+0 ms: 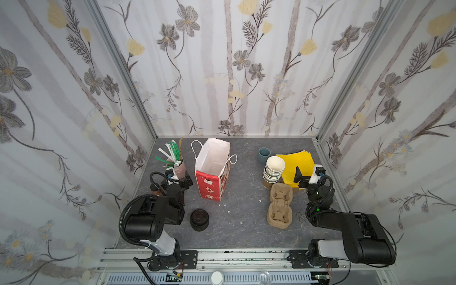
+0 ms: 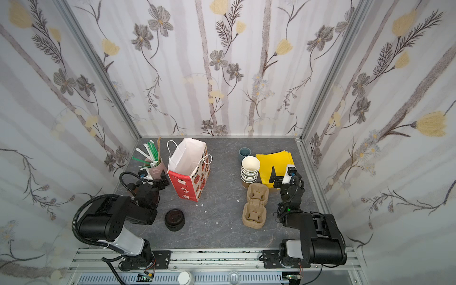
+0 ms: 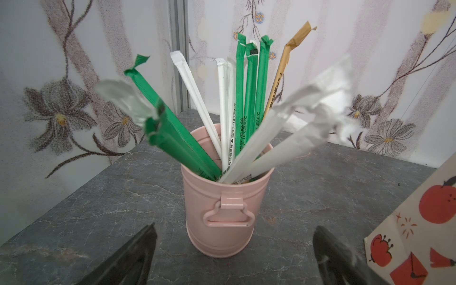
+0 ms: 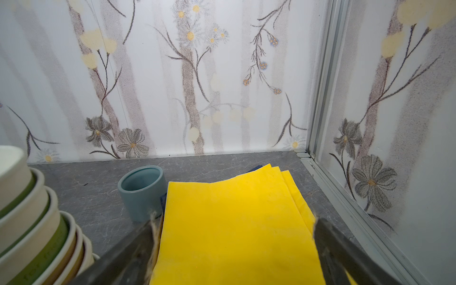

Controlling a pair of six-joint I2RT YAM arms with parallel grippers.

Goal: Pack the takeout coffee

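Of the takeout coffee only a brown-sided sliver with a dark top (image 1: pixel 153 190) (image 2: pixel 134 187) peeks out in both top views; the left arm hides the rest. My left gripper (image 1: pixel 182 179) (image 2: pixel 159 181) (image 3: pixel 234 261) stands open and empty just in front of a pink bucket of wrapped straws (image 1: pixel 179 170) (image 3: pixel 222 209). On the right, my right gripper (image 1: pixel 307 172) (image 2: pixel 281 174) (image 4: pixel 234 259) is open, hovering over a pile of yellow napkins (image 1: pixel 296 162) (image 4: pixel 234 222). An open red-and-white paper bag (image 1: pixel 212 172) (image 2: pixel 188 172) stands upright at the middle left.
A squat stack of black lids (image 1: pixel 199 219) (image 2: pixel 174 219) sits at the front left. A two-cup pulp carrier lies at the right, behind it a stack of lidless paper cups (image 1: pixel 274 170) (image 4: pixel 29 222) and a blue-grey ceramic cup (image 1: pixel 264 155) (image 4: pixel 142 190). Papered walls enclose three sides.
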